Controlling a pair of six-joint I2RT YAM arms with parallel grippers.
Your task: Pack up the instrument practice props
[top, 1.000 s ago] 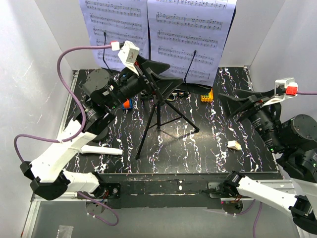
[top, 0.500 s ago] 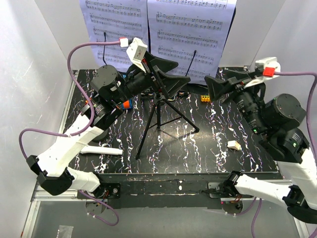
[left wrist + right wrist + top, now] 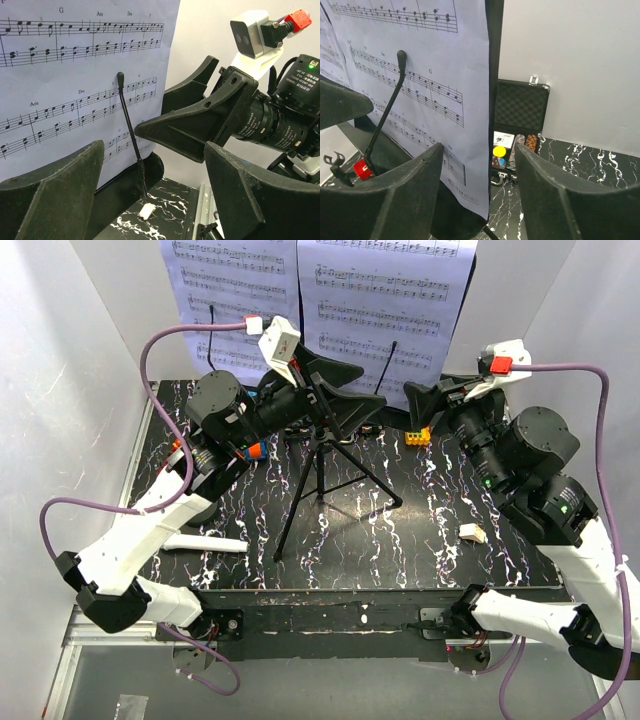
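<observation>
The black tripod music stand (image 3: 320,455) stands mid-desk (image 3: 430,540), its head toward the far edge, carrying two upright sheet-music pages (image 3: 385,310) side by side. Both arms reach that head. The left gripper (image 3: 340,387) is spread wide and empty near the seam between the pages, and the right gripper (image 3: 425,405) is likewise spread and empty, toward the far right corner. The right page (image 3: 445,60) shows its free edge running vertically between the right fingers (image 3: 555,200), so that arm looks better placed to pinch it. A thin wire retainer (image 3: 131,140) lies across that page.
</observation>
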